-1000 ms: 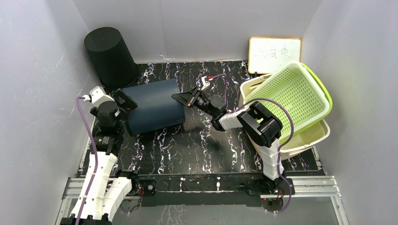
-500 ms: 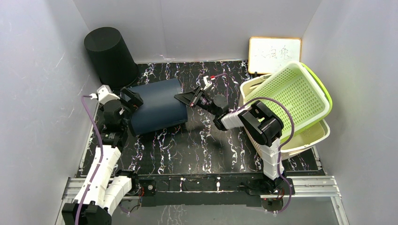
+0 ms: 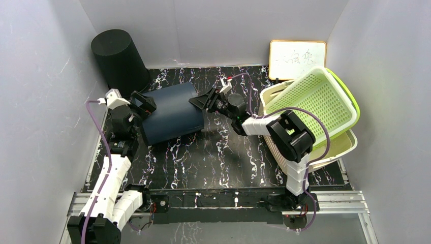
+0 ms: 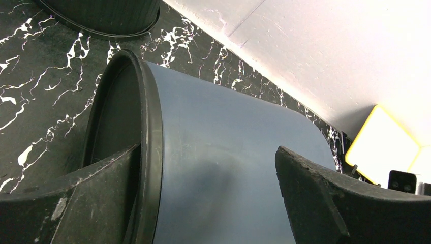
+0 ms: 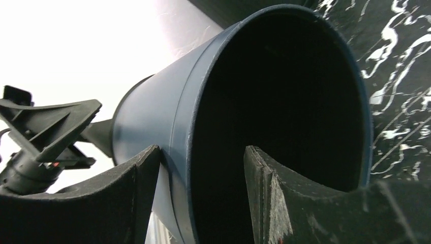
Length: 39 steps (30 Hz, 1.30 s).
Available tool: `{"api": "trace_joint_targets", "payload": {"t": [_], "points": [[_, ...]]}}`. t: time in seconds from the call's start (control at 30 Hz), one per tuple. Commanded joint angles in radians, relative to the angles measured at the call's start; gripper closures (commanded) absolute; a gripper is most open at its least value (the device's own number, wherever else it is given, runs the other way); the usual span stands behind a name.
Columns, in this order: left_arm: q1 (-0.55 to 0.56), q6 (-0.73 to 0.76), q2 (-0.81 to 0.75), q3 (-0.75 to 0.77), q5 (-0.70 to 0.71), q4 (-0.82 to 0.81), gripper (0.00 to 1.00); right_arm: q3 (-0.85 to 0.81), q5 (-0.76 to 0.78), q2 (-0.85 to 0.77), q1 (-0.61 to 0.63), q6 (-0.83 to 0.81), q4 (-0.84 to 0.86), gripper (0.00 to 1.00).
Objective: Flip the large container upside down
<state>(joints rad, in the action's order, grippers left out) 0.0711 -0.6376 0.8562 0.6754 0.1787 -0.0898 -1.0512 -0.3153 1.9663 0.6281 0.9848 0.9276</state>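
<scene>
The large container (image 3: 173, 114) is a dark blue bin lying on its side on the black marbled table, its black-rimmed base to the left and its mouth to the right. My left gripper (image 3: 145, 104) is open at the base end. In the left wrist view it (image 4: 208, 148) straddles the base rim, one finger in the recess and the other over the blue wall (image 4: 228, 152). My right gripper (image 3: 202, 101) is open at the mouth. In the right wrist view it (image 5: 202, 148) straddles the rim, one finger against the outer wall (image 5: 152, 112) and the other inside, apart from it.
A black bin (image 3: 119, 58) stands upside down at the back left, close behind the container's base. A whiteboard (image 3: 297, 58) leans on the back wall. A green basket (image 3: 315, 101) lies tilted in a beige tub (image 3: 340, 147) at the right.
My right gripper's jaws have opened off the container's mouth rim. My left gripper has moved back and in around the base rim. The container has shifted slightly toward the back.
</scene>
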Motion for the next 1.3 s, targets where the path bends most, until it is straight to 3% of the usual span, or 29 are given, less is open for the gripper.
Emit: {"api": "trace_joint_targets", "payload": {"t": [0.0,0.13,0.4,0.83,1.27], "points": [[0.004,-0.001,-0.017,0.035,-0.045,-0.027,0.02,0.000,0.144,-0.008,-0.003,-0.218,-0.476,0.44],[0.004,-0.006,-0.005,0.054,-0.066,-0.040,0.02,-0.049,0.210,-0.024,0.001,-0.276,-0.605,0.44],[0.020,-0.032,0.106,0.149,-0.141,-0.099,0.02,-0.047,0.229,-0.035,0.001,-0.282,-0.620,0.44],[0.216,0.026,0.234,0.292,-0.095,-0.128,0.02,-0.053,0.172,-0.007,0.000,-0.273,-0.592,0.51],[0.419,0.127,0.378,0.470,0.006,-0.134,0.02,-0.037,0.144,-0.004,-0.008,-0.257,-0.573,0.51]]}}
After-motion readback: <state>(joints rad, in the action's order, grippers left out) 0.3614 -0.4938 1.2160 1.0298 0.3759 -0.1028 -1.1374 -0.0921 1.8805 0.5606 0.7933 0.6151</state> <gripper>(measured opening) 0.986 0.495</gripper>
